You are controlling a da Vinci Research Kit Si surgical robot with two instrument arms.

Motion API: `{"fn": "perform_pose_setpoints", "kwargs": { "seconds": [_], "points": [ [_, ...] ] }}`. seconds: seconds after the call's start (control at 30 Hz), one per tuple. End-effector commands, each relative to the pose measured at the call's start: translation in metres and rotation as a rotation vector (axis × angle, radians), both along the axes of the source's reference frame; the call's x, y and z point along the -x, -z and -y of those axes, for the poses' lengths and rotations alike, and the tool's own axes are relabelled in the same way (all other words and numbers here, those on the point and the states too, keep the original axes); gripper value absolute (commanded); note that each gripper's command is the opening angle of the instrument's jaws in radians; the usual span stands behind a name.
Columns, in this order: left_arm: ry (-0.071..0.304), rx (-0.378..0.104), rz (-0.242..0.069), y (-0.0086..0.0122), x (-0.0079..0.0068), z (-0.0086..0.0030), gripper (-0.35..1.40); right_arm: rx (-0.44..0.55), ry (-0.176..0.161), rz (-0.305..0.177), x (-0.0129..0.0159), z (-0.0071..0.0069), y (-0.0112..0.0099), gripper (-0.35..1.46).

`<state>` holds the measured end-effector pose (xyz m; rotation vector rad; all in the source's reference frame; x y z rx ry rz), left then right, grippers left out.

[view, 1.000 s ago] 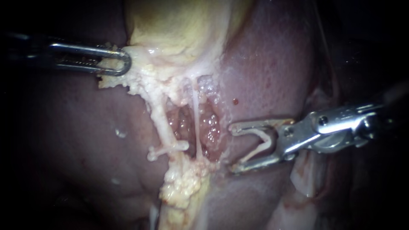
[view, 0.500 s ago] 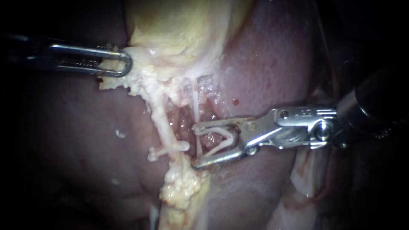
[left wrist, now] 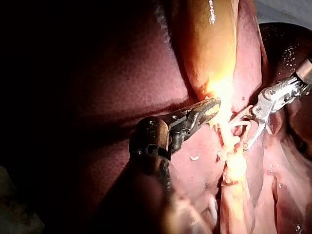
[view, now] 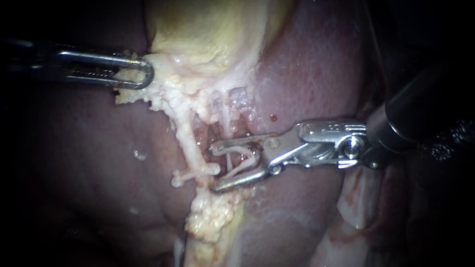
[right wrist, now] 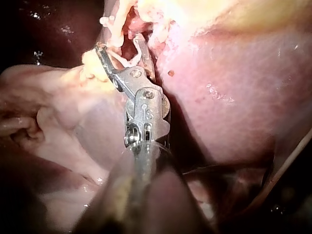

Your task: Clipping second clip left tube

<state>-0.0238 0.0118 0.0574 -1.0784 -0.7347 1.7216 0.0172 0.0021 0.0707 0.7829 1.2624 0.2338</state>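
Note:
The pale left tube (view: pixel 188 138) runs down from the gallbladder (view: pixel 213 29) and has one white clip (view: pixel 195 173) across it low down. My right instrument (view: pixel 213 167) comes in from the right, its jaws spread wide and holding an open white clip (view: pixel 242 158). The jaws straddle a thin strand (view: pixel 226 116), and their tips lie just right of the left tube, above and below the placed clip's end. My left instrument (view: pixel 141 74) is shut on fatty tissue (view: pixel 163 94) at the gallbladder's base. In the right wrist view, the right instrument (right wrist: pixel 119 44) carries the clip (right wrist: pixel 129 61).
Dark red liver (view: pixel 307 74) surrounds the opened window. Lumpy fat (view: pixel 210 217) hangs below the clipped tube. The left wrist view shows my left instrument (left wrist: pixel 207 109) on the fat, with the right instrument (left wrist: pixel 248 129) close beside it.
My right instrument has moved left across the liver into the window with its open clip, up to the left tube. The left instrument and the tissue it holds have stayed put.

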Motion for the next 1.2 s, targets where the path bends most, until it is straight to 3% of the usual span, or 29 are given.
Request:
{"fn": "perform_pose_setpoints", "kwargs": {
  "seconds": [0.03, 0.27, 0.63, 0.83, 0.9, 1.0, 1.03, 1.2],
  "points": [
    [0.000, 0.000, 0.000, 0.0000, 0.0000, 0.0000, -0.35, -0.001, 0.004, -0.016, -0.0003, 0.0000, 0.0000, 0.48],
    [0.000, 0.000, 0.000, 0.0000, 0.0001, 0.0000, -0.35, -0.038, 0.057, -0.126, -0.0029, -0.0001, -0.0002, 0.46],
    [0.003, 0.001, -0.003, -0.0001, 0.0002, 0.0000, -0.35, -0.061, 0.069, -0.155, -0.0062, 0.0007, 0.0002, 0.45],
    [0.003, 0.001, -0.003, -0.0001, 0.0002, 0.0000, -0.35, -0.091, 0.072, -0.156, -0.0063, 0.0018, 0.0018, 0.45],
    [0.003, 0.001, -0.003, -0.0001, 0.0001, 0.0000, -0.35, -0.089, 0.049, -0.147, -0.0061, 0.0024, 0.0026, 0.45],
    [0.003, 0.001, -0.002, -0.0001, 0.0001, 0.0000, -0.35, -0.074, -0.015, -0.099, -0.0056, 0.0034, 0.0039, 0.45],
    [0.003, 0.001, -0.002, -0.0001, 0.0001, 0.0000, -0.35, -0.069, -0.022, -0.086, -0.0053, 0.0037, 0.0044, 0.45],
    [0.003, 0.001, -0.002, -0.0001, 0.0001, 0.0000, -0.35, -0.039, -0.007, 0.006, -0.0039, 0.0057, 0.0069, 0.43]
  ]
}}
